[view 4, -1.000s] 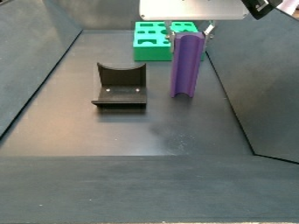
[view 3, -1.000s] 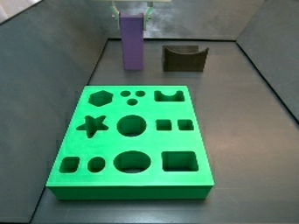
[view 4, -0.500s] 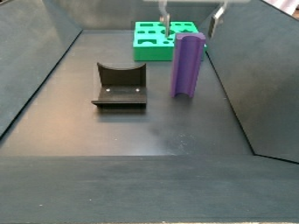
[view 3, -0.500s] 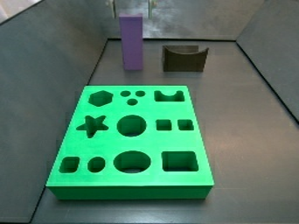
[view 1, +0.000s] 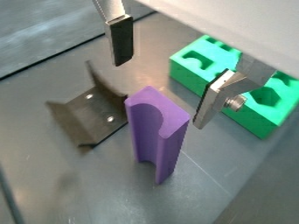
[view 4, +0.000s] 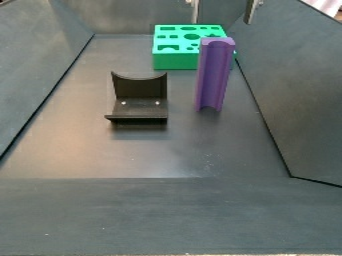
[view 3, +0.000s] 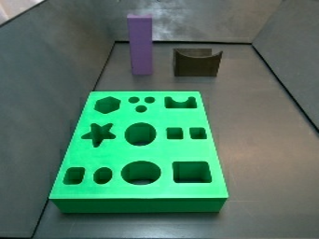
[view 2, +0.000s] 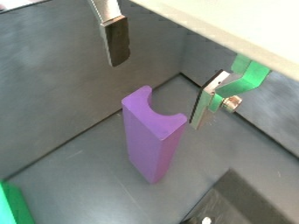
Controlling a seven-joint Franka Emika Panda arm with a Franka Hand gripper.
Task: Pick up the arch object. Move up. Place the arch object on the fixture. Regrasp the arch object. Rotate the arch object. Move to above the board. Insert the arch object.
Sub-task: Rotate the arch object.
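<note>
The purple arch object (view 3: 141, 44) stands upright on the floor, its arched end on top in both wrist views (view 1: 158, 131) (view 2: 149, 140); it also shows in a side view (view 4: 214, 75). My gripper (view 1: 163, 80) (view 2: 162, 80) is open and empty, well above the block with its fingers spread wide on either side. Only its fingertips (view 4: 254, 10) show at the upper edge of a side view. The dark fixture (view 3: 196, 62) (view 4: 136, 97) (view 1: 87, 114) stands beside the block. The green board (view 3: 144, 145) (view 4: 185, 45) (view 1: 222, 74) lies flat.
Grey walls enclose the dark floor on all sides. The board's arch-shaped hole (view 3: 182, 101) is at its far right corner.
My gripper has risen straight up from the arch object and left one side view. The block stays standing where it was.
</note>
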